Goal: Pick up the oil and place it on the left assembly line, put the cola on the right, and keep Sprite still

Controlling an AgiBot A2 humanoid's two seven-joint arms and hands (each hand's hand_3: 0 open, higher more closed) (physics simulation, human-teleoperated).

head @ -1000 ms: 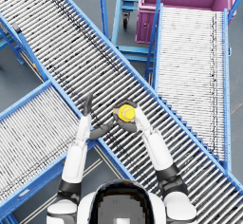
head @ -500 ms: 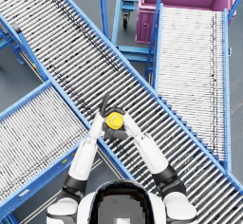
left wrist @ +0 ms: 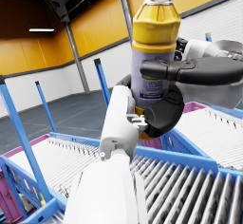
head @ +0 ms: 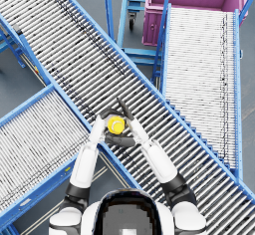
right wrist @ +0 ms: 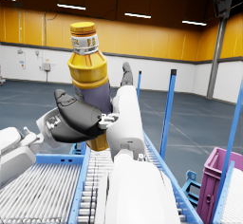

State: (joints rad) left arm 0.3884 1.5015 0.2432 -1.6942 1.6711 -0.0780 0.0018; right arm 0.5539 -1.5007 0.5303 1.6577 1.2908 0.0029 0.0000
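The left hand (left wrist: 163, 115) is cupped against the left side of the oil bottle (head: 116, 125), which is held upright, clear above the middle conveyor line (head: 69, 50). The right hand (right wrist: 76, 116) is open beside the bottle's right side, its thumb (left wrist: 190, 70) laid across the label.

A warehouse or factory hall fitted out with sorting lines.

A long roller conveyor (head: 74, 45) in a blue frame runs diagonally across the floor, with a left conveyor (head: 35, 139) and a right conveyor (head: 199, 79) branching off beside it. A pink crate (head: 152, 27) stands at the far end of the right one. The wrist views show high orange walls (right wrist: 156, 42) with a white lower band (right wrist: 156, 80), ceiling strip lights (right wrist: 137, 15), a steel column (right wrist: 216, 61) and a bare grey floor (right wrist: 190, 123).
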